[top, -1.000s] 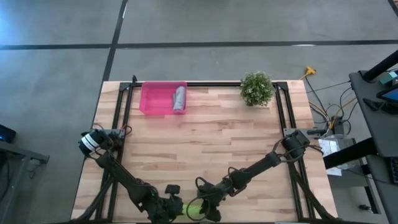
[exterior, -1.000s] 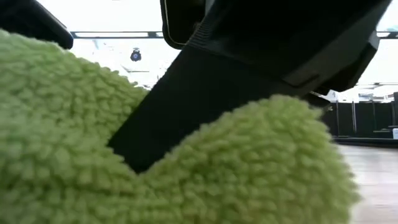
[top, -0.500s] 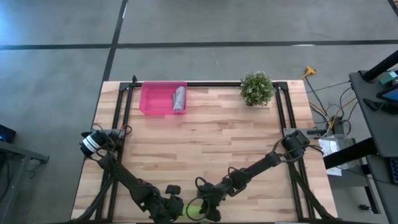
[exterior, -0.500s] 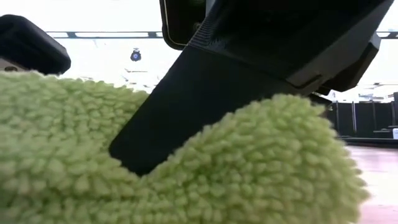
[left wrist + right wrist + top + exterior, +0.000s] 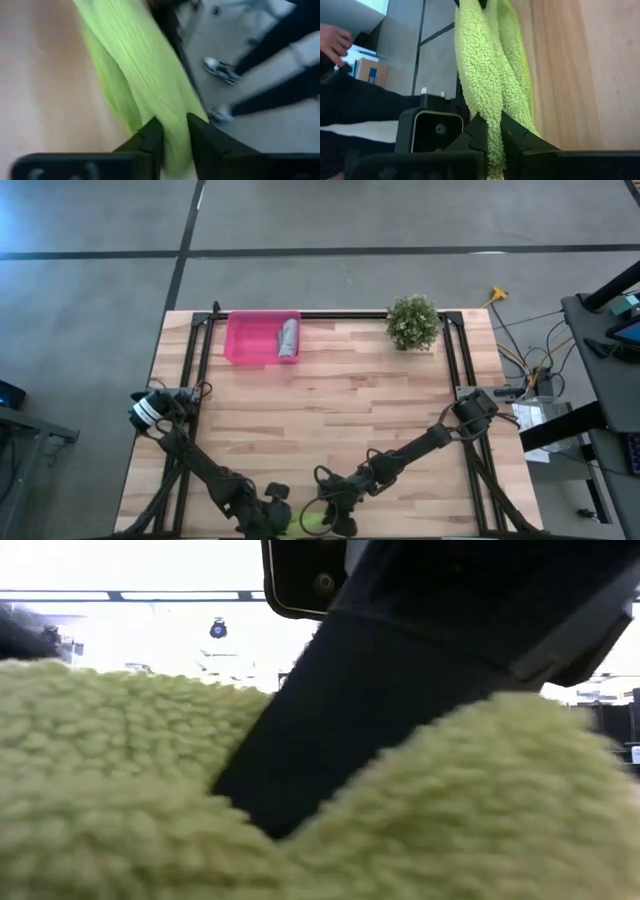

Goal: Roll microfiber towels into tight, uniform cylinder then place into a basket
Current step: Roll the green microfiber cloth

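Observation:
The lime green towel (image 5: 313,523) lies bunched into a long strand at the table's near edge, filling the low view (image 5: 150,800). My left gripper (image 5: 284,526) and my right gripper (image 5: 339,527) stand close together there, the right shut on the towel, the left starting to open around it. The grey towel (image 5: 289,340) lies rolled up inside the pink basket (image 5: 245,340) at the far left of the table. My left gripper has the green towel's bunched cloth (image 5: 172,142) between its two fingers, slanting down; the strand runs on away from the fingers along the wood. My right gripper pinches the strand's thick folded pile (image 5: 491,137) between its two fingers, slanting down. Several layers lie between them. The towel rests on the table beside the edge.
A small potted plant (image 5: 412,322) stands at the far right. The low camera's housing (image 5: 437,131) sits just off the near edge beside the towel. A person's shoes (image 5: 220,70) and a hand (image 5: 335,42) show beyond the table.
My left gripper has sunk toward the table and tipped a little, and the towel's left part has sunk with it. My right gripper has kept still.

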Controlling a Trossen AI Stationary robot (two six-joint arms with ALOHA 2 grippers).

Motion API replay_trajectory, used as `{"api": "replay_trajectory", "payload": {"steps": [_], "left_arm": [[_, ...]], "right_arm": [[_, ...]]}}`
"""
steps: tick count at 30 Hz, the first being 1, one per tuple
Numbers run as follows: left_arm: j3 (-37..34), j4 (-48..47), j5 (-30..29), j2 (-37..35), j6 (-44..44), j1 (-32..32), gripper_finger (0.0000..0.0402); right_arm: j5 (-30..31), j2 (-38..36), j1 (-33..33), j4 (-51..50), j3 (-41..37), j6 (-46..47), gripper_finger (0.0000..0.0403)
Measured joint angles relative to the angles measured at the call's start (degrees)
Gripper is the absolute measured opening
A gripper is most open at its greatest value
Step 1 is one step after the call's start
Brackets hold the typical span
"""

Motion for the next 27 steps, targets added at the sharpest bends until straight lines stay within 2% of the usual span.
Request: {"api": "replay_trajectory", "payload": {"steps": [3, 7, 10, 15, 20, 23, 27], "left_arm": [[-2.7, 4.4, 3.7, 0.1, -4.3, -0.1, 0.0113], [-5.1, 6.5, 3.8, -0.1, -9.5, -0.1, 0.0191], [-5.3, 6.4, 3.5, -0.4, -11.2, 0.0, 0.0228], [-5.7, 3.2, 3.7, -3.2, -15.1, 0.6, 0.0239], [-5.6, -5.4, 3.1, -11.1, -20.6, 0.7, 0.024], [-5.7, -7.4, -2.9, -16.0, -20.8, 0.7, 0.024], [-1.6, -8.4, -18.8, -20.6, -16.2, 0.4, 0.0228]], "right_arm": [[-0.5, 0.0, 0.0, -0.2, 0.0, -0.3, 0.0015], [-0.8, 0.0, 0.0, -0.3, 0.0, -0.2, 0.0015], [-0.8, 0.0, 0.0, -0.4, 0.0, -0.2, 0.0015], [-1.3, -0.1, 0.0, -0.7, 0.0, -0.3, 0.0015], [-1.6, -0.1, 0.0, -1.1, 0.0, -0.3, 0.0015], [-1.7, -0.1, 0.0, -1.1, 0.0, -0.3, 0.0015], [-1.7, -0.1, 0.0, -1.3, 0.0, -0.3, 0.0015]]}}
